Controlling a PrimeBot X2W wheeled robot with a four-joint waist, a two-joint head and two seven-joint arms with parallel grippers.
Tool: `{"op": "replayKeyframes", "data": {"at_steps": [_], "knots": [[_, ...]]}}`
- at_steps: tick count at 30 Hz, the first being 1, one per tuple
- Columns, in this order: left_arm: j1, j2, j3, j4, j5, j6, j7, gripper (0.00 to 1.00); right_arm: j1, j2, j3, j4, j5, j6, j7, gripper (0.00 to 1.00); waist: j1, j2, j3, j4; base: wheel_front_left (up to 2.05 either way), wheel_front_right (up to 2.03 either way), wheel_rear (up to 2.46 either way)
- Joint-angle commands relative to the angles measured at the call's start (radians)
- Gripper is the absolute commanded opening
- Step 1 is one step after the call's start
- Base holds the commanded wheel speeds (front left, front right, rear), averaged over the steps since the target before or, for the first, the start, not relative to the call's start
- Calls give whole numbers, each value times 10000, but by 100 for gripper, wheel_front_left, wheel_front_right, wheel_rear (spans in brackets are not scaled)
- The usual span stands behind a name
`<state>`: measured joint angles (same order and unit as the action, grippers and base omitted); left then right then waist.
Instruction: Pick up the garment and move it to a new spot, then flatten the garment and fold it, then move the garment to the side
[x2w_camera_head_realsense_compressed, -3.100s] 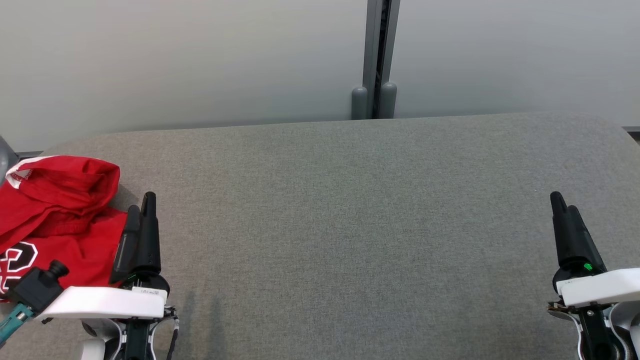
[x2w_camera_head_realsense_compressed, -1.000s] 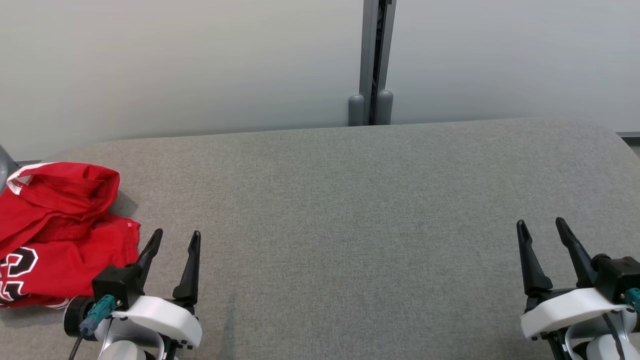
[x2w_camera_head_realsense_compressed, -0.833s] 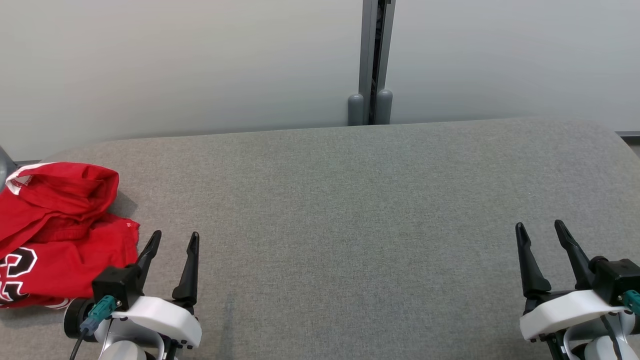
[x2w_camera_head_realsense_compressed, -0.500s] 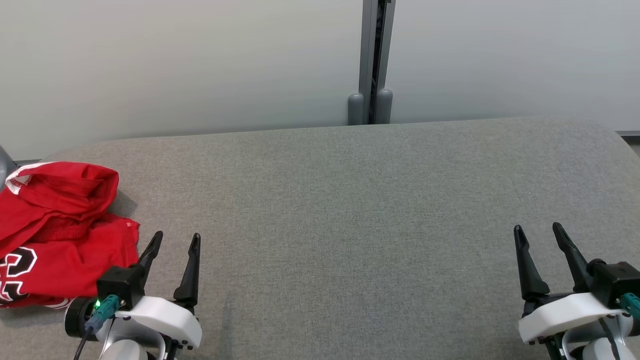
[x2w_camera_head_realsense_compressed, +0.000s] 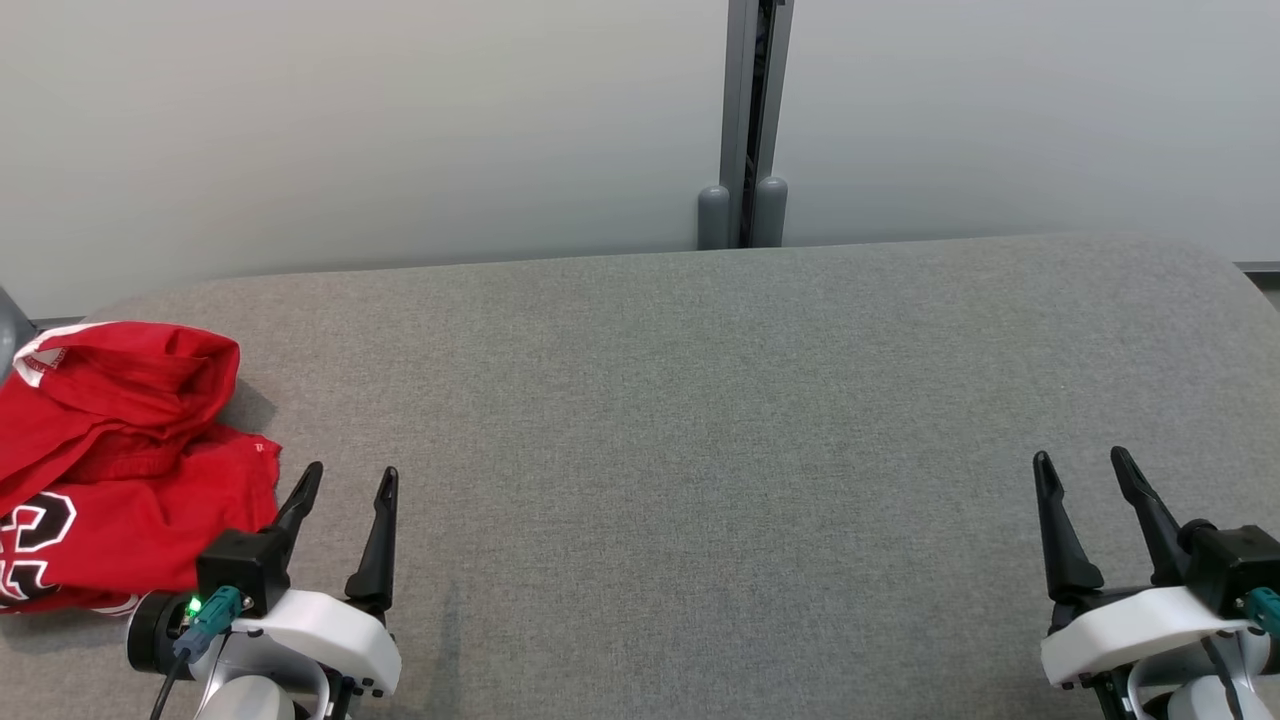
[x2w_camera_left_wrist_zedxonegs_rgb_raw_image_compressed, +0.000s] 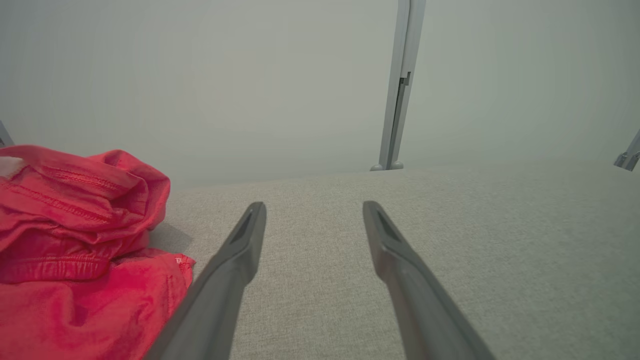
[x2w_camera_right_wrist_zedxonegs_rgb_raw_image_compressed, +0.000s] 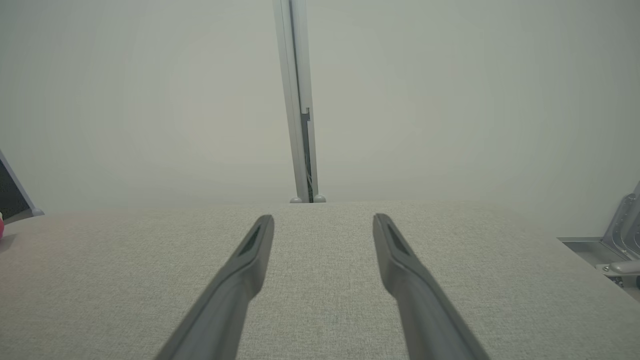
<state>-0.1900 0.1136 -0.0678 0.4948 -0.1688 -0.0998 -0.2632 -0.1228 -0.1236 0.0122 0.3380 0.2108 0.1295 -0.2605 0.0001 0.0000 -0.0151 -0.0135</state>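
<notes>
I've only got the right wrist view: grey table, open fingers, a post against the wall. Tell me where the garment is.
Observer: The red garment lies crumpled at the left end of the table, on the robot's left.
Operator: Report the left gripper.
Observer: The left gripper is open and holds nothing. It sits just right of the garment's near right edge, fingers pointing away from the robot.
Operator: Give me something to tell the garment's sides apart.
Observer: A black-and-white print faces up on the near part, and the far part is bunched into folds.
</notes>
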Motion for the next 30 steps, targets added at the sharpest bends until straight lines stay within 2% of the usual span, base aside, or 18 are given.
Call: {"op": "replayKeyframes", "data": {"at_steps": [1,17,23,30], "knots": [[-146,20,46,52,-56,-34,-11,100,-95,-33,-20,30,66,22,-76,100,-1,0,-6,5,0,0,0],[-207,-73,77,237,-75,-21,-11,100,-36,-100,-2,95,84,22,-77,100,-1,0,-67,142,0,0,0],[-305,-108,218,173,-172,37,-11,100,-18,-80,42,-52,112,22,-75,100,-1,0,-57,567,0,0,0],[-278,-84,438,99,-241,67,-11,100,-110,-133,181,-239,209,22,-67,100,-1,0,47,1380,0,0,0]]}}
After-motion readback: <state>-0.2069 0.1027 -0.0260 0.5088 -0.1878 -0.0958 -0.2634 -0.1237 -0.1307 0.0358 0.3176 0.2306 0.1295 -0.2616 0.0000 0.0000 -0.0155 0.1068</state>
